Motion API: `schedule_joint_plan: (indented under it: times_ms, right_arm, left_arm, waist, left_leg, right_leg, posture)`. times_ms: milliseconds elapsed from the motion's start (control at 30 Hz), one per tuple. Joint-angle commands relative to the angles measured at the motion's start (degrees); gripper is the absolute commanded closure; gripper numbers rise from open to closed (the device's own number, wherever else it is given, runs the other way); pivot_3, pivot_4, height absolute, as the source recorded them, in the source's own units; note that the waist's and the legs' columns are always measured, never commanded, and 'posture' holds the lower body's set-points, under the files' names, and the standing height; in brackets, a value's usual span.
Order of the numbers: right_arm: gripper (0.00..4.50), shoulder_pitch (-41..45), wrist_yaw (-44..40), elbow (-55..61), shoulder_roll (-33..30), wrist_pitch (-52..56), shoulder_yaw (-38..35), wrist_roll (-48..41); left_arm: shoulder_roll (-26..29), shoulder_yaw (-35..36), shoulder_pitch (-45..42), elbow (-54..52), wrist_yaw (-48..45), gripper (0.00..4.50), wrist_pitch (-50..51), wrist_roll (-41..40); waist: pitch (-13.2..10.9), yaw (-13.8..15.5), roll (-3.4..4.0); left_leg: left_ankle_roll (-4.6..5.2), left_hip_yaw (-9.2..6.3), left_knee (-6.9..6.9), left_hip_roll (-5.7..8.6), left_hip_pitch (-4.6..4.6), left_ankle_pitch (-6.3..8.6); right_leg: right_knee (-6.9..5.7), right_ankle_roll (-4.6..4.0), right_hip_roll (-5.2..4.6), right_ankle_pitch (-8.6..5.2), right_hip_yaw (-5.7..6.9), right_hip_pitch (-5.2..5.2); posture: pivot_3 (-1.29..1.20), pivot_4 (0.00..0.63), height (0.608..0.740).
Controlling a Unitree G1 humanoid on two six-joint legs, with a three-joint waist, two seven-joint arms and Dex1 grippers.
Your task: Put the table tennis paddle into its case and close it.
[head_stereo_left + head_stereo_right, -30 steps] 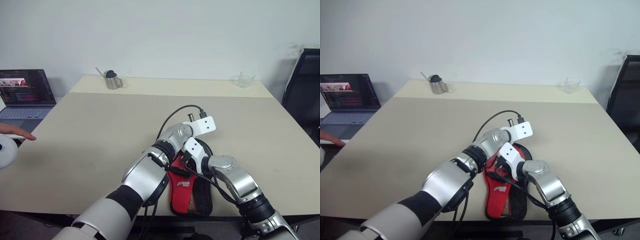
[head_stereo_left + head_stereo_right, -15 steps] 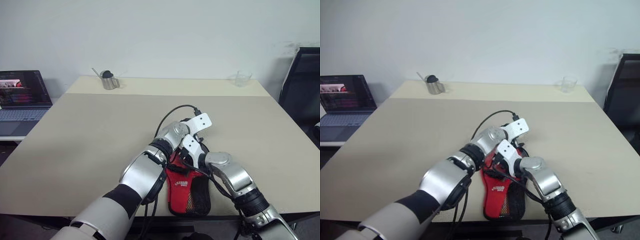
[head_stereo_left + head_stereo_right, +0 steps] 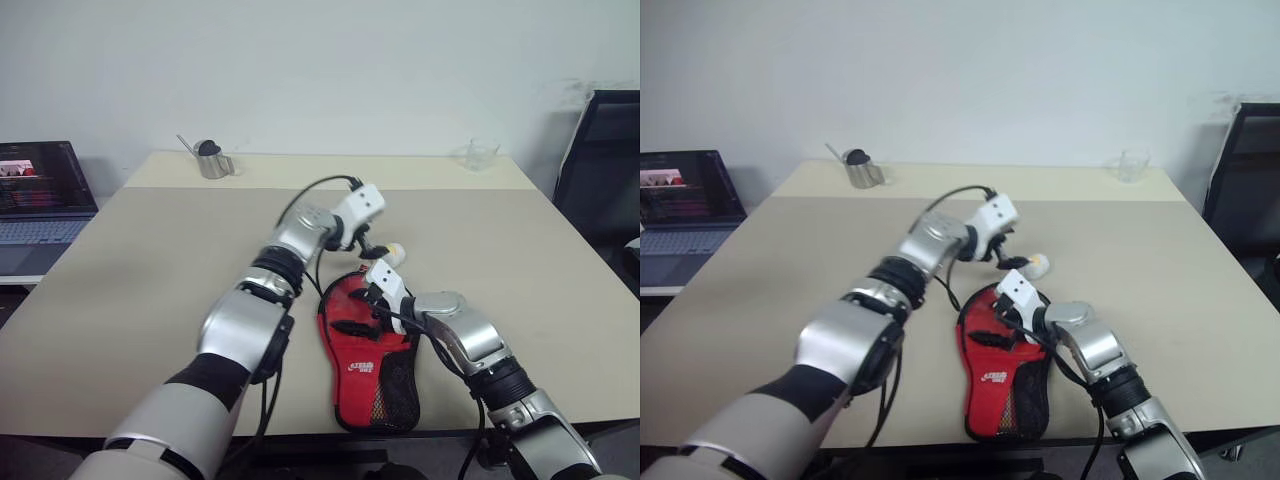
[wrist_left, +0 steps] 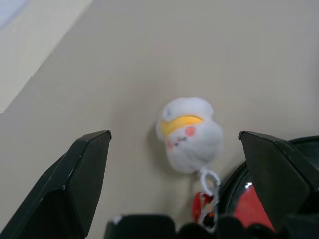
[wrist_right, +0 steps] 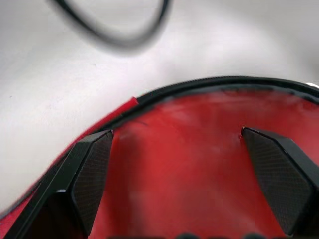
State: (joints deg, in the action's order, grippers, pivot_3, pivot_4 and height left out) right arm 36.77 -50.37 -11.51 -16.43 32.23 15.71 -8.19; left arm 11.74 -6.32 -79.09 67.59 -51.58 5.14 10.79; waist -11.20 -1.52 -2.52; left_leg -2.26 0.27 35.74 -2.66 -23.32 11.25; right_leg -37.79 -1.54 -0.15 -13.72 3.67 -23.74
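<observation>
Case (image 3: 365, 350) lies red side up near the front edge of the surface (image 3: 150, 270), round end toward the far edge, mesh pocket toward the front edge. Paddle not separately visible; judging by the filled-out shape it sits inside, but can't confirm. White ball keychain (image 4: 189, 132) lies on the surface just past the case's round end, tied to it by a short cord.

Left tool (image 4: 174, 191) hangs above the keychain, fingers wide apart, clamped on nothing. Right tool (image 5: 184, 189) hovers over the red face near the round end, fingers also apart, holding nothing.

Step in hand, as a judgement: the closing stage. Whether the zip is fully run round the black edging can't be told.

Next move likely calls for checking the zip end by the keychain; if still open, one tool pins the case flat while the other pinches the pull and draws it along the rim.
</observation>
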Motion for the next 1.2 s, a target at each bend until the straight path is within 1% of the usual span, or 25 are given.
schedule_joint_plan:
  times_ms: [33,133,300,400,467,533,633,733,833,900,967,1067,1133,1200]
  right_arm:
    - [0.00,1.0,-1.7,-0.2,-0.9,-0.1,-1.1,-1.3]
    - [0.00,2.1,-3.6,0.7,-2.1,0.7,-2.5,-2.8]
    - [0.00,3.7,-9.0,2.0,-7.3,1.5,-5.5,-6.2]
    - [0.00,5.1,-11.5,2.6,-10.3,2.3,-8.2,-9.1]
    - [0.00,5.7,-12.7,2.8,-12.1,2.5,-9.7,-10.4]
    - [0.00,6.4,-13.8,2.6,-14.8,1.0,-10.3,-9.9]
    - [0.00,7.7,-14.3,0.9,-17.3,-1.5,-10.8,-8.9]
    - [0.00,10.3,-12.1,-2.8,-17.9,-3.3,-12.2,-8.2]
    - [0.00,15.0,-3.5,-10.3,-15.5,-5.1,-14.3,-6.0]
    - [0.00,17.3,1.6,-14.8,-13.5,-6.7,-15.0,-4.5]
    - [0.00,19.0,5.4,-18.0,-11.6,-7.4,-15.5,-3.6]
    - [0.00,21.0,9.8,-21.1,-9.0,-7.8,-16.5,-3.0]
    - [0.00,22.4,12.0,-23.6,-7.5,-8.3,-16.5,-2.4]
    - [0.00,23.6,13.8,-26.4,-6.3,-7.8,-15.6,-1.1]
  left_arm:
    - [3.9,1.7,-0.2,-6.1,-4.8,0.01,1.9,-3.2]
    - [7.8,3.8,2.0,-11.9,-10.2,0.01,6.1,-7.5]
    - [13.4,3.4,11.0,-27.3,-20.1,0.01,13.7,-12.7]
    - [15.8,3.2,16.3,-36.1,-23.1,0.01,19.2,-15.9]
    - [16.9,1.6,19.7,-41.6,-25.1,0.01,22.7,-17.2]
    - [17.3,-1.0,23.6,-47.7,-27.3,0.01,25.1,-18.4]
    - [15.4,-2.6,26.4,-52.3,-24.7,0.01,27.2,-19.4]
    - [12.3,-4.0,28.8,-54.0,-20.5,0.01,27.1,-18.9]
    - [9.3,-6.3,32.4,-54.6,-15.6,0.01,25.7,-16.7]
    - [6.0,-6.5,34.8,-52.5,-11.0,0.01,24.9,-16.3]
    - [3.8,-6.9,37.2,-50.9,-8.5,0.01,24.7,-16.4]
    - [2.4,-8.2,40.4,-49.3,-6.2,0.01,22.7,-15.6]
    - [1.0,-8.6,42.5,-46.9,-3.2,0.01,17.2,-14.4]
    - [0.5,-9.7,43.8,-45.0,-1.8,0.01,13.9,-13.0]
  waist:
    - [0.0,0.0,0.00]
    - [0.0,0.0,0.03]
    - [-0.1,-0.1,0.21]
    - [-0.2,-0.1,0.28]
    - [-0.2,0.0,0.28]
    - [-0.2,0.0,0.29]
    - [-0.2,0.3,0.30]
    - [-0.2,0.4,0.30]
    - [-0.2,0.3,0.30]
    - [-0.2,0.1,0.31]
    - [-0.2,0.1,0.31]
    - [-0.2,0.1,0.32]
    - [-0.1,0.1,0.41]
    - [-0.1,0.2,0.45]
  left_leg:
    - [0.00,0.00,0.00,0.00,-0.06,0.00]
    - [0.00,0.02,0.13,0.01,-0.48,-0.01]
    - [-0.01,0.03,0.17,0.01,-0.53,-0.01]
    - [-0.01,0.01,0.21,0.00,-0.53,-0.01]
    - [-0.01,-0.02,0.23,-0.02,-0.53,-0.02]
    - [0.00,-0.03,0.24,-0.02,-0.52,-0.02]
    - [0.00,-0.01,0.27,0.03,-0.51,-0.02]
    - [0.01,0.01,0.35,0.04,-0.52,-0.02]
    - [0.01,0.03,0.34,0.01,-0.48,-0.02]
    - [0.01,0.09,0.31,-0.02,-0.44,-0.02]
    - [0.01,0.07,0.30,-0.06,-0.45,-0.02]
    - [0.02,0.09,0.28,-0.08,-0.47,-0.02]
    - [0.02,0.09,0.29,-0.06,-0.45,-0.02]
    - [0.02,0.14,0.32,-0.01,-0.41,-0.03]
  right_leg:
    - [-0.01,0.00,0.01,0.00,0.00,-0.07]
    - [-0.20,0.00,0.05,0.00,-0.06,-0.51]
    - [-0.21,-0.01,0.05,0.00,-0.08,-0.54]
    - [-0.24,-0.01,0.05,0.01,-0.08,-0.54]
    - [-0.27,-0.02,0.05,0.01,-0.07,-0.54]
    - [-0.28,-0.02,0.06,0.01,-0.07,-0.53]
    - [-0.27,-0.02,0.05,0.01,-0.11,-0.50]
    - [-0.30,0.00,0.05,0.02,-0.14,-0.50]
    - [-0.33,0.00,0.05,0.02,-0.17,-0.50]
    - [-0.36,0.00,0.05,0.02,-0.26,-0.50]
    - [-0.36,-0.01,0.02,0.03,-0.26,-0.51]
    - [-0.35,-0.02,0.01,0.03,-0.29,-0.55]
    - [-0.37,-0.02,0.01,0.03,-0.29,-0.52]
    - [-0.40,-0.01,0.00,0.04,-0.31,-0.48]
  posture:
    - [0.00,0.150,0.740]
    - [0.00,0.150,0.740]
    - [0.00,0.150,0.740]
    - [0.00,0.150,0.740]
    - [0.00,0.150,0.740]
    - [0.00,0.150,0.740]
    - [0.00,0.150,0.740]
    - [0.00,0.150,0.740]
    - [0.00,0.150,0.740]
    - [0.00,0.150,0.740]
    - [0.00,0.150,0.740]
    - [0.00,0.150,0.740]
    - [0.00,0.150,0.740]
    - [0.00,0.150,0.740]
